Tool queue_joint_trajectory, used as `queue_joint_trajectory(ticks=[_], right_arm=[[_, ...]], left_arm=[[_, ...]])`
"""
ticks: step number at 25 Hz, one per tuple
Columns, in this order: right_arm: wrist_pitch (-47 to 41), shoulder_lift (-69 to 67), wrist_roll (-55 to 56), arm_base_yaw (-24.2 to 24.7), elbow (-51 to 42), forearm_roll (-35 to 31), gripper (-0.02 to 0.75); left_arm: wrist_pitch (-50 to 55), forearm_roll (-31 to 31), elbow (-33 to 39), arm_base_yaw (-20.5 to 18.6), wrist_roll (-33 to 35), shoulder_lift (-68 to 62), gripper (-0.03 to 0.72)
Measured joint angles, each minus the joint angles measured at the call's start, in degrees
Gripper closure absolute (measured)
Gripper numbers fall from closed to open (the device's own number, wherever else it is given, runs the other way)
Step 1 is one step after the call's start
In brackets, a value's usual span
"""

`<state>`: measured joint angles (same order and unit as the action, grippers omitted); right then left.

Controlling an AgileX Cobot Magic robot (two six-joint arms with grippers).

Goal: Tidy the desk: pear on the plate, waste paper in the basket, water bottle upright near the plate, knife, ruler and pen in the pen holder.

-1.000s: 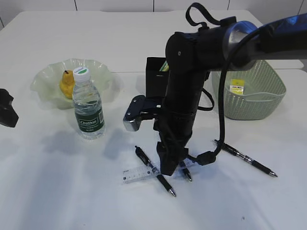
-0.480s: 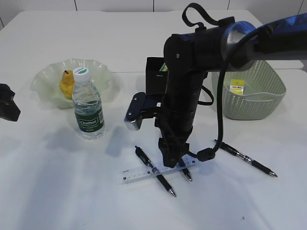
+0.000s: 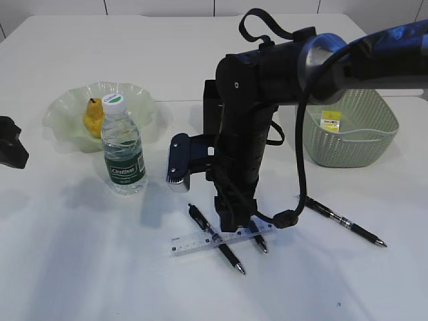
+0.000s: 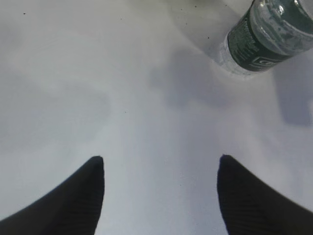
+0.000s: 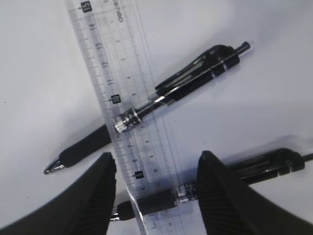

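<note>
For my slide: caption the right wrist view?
Open right gripper above a clear ruler and two black pens.

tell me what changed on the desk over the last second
The right arm swung toward the left, and its gripper now hangs open over the ruler and a pen, holding nothing. The left gripper barely shifted. Water bottle, pear, basket and the other pens stayed put.

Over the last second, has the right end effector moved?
Yes. The right end effector has shifted slightly, mostly away from the exterior camera.
</note>
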<state>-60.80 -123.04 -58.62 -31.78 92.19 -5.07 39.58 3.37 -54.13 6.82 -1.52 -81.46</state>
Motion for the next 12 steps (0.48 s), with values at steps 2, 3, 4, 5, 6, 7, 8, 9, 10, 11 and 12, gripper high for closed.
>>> queue_joint_trajectory(ticks=[2,3,4,5,6,7,8,9,10,11,12], right_arm=[[0.08,0.00,-0.65,0.00,0.00,-0.14,0.336],[0.08,0.00,-0.87,0.00,-0.26,-0.14,0.335],[0.08,0.00,-1.18,0.00,-0.52,-0.14,0.333],[0.08,0.00,-1.29,0.00,-0.66,-0.14,0.332],[0.13,0.00,-1.42,0.00,-1.16,-0.14,0.331],[0.13,0.00,-1.55,0.00,-1.70,-0.14,0.330],[0.13,0.00,-1.65,0.00,-2.33,-0.14,0.330],[0.13,0.00,-1.65,0.00,-2.64,-0.14,0.330],[0.23,0.00,-1.66,0.00,-3.03,-0.14,0.330],[0.40,0.00,-1.78,0.00,-3.15,-0.14,0.330],[0.80,0.00,-2.03,0.00,-3.19,-0.14,0.330]], left_arm=[[0.00,0.00,0.00,0.00,0.00,0.00,0.178],[0.00,-0.10,0.00,0.00,0.00,0.00,0.178],[0.00,-0.10,0.00,0.00,0.00,0.00,0.178],[0.00,-0.10,0.00,0.00,0.00,0.00,0.178],[0.00,-0.10,0.00,0.00,0.00,0.00,0.178],[0.00,-0.21,0.00,0.00,0.00,0.00,0.178],[0.00,-0.21,0.00,0.00,0.00,0.00,0.178],[0.00,-0.21,0.00,0.00,0.00,0.00,0.178],[0.00,-0.21,0.00,0.00,0.00,0.00,0.178],[0.00,-0.21,0.00,0.00,0.00,0.00,0.178],[0.00,-0.21,0.00,0.00,0.00,0.00,0.178]])
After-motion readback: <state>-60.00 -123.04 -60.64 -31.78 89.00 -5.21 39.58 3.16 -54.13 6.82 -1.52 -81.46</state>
